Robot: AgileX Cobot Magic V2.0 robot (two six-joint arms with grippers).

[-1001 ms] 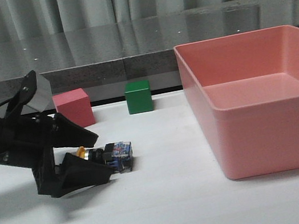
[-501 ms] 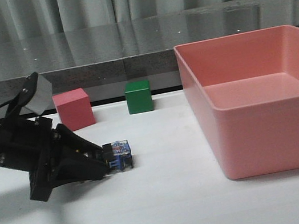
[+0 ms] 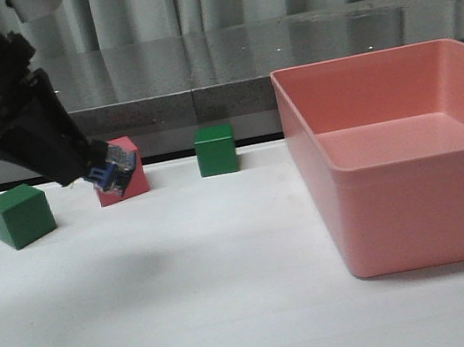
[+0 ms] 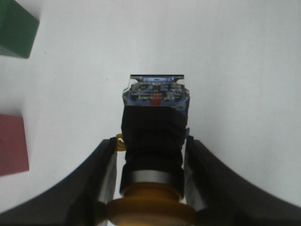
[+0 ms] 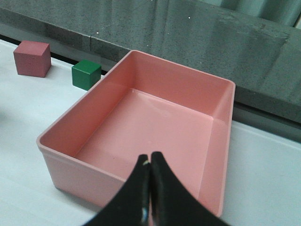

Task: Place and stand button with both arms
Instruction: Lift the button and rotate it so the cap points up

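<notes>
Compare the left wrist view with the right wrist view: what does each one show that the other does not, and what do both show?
Only the left wrist view shows the button, gripped between the left pincer fingers above the white table, yellow cap nearest the camera. Only the right wrist view shows the pink bin, with nothing in it, and the shut right pincer above its near wall. Both show a pink cube and a green cube, though the two green cubes may not be the same one.

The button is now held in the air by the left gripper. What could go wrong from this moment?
1. The left gripper holds the button only by its body near the cap, with the base free, so it may slip or tilt.
2. It hangs above the table near the pink cube; lowering here might hit it.
</notes>
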